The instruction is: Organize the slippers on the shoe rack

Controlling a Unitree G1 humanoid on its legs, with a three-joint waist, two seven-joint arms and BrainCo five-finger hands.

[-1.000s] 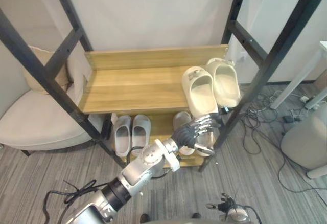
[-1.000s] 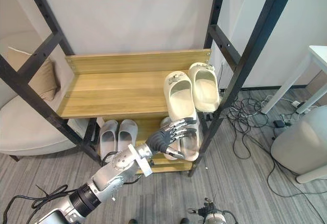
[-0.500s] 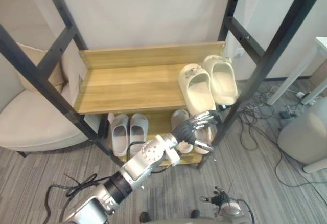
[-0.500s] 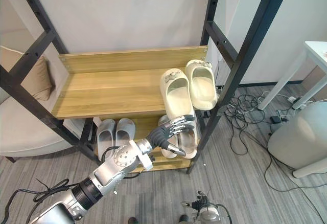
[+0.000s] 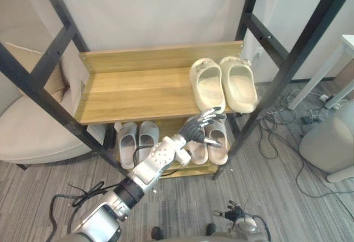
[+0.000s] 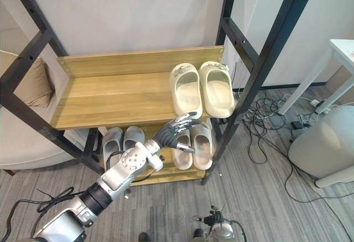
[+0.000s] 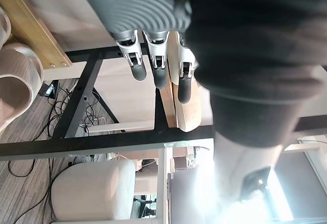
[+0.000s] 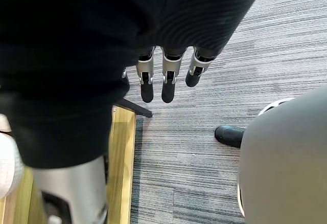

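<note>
- Left eye view: the shoe rack (image 5: 286, 68) carries three pairs. The cream slippers (image 5: 238, 87) sit side by side at the right end of the upper shelf (image 5: 138, 90). The grey slippers (image 5: 147, 135) are at the left of the lower shelf (image 5: 202, 169) and the pale pink slippers (image 5: 217, 144) at its right. The left hand (image 5: 200, 130) hovers just below the upper shelf's front edge, over the pink pair, fingers loosely spread and holding nothing.
- Right eye view: the same layout. The hand's tips are at the front end of the left cream slipper; I cannot tell whether they touch it.
- Left wrist view: the fingers (image 7: 159, 68) are straight with nothing between them, and the rack's black bars lie beyond.
- Right wrist view: the right hand (image 8: 167, 78) hangs idle over the carpet (image 8: 204, 157), fingers relaxed and empty.
- Judgement: this looks like the end of pushing the left cream slipper back into line on the upper shelf. Next, the hand should draw back from the cream slippers.
</note>
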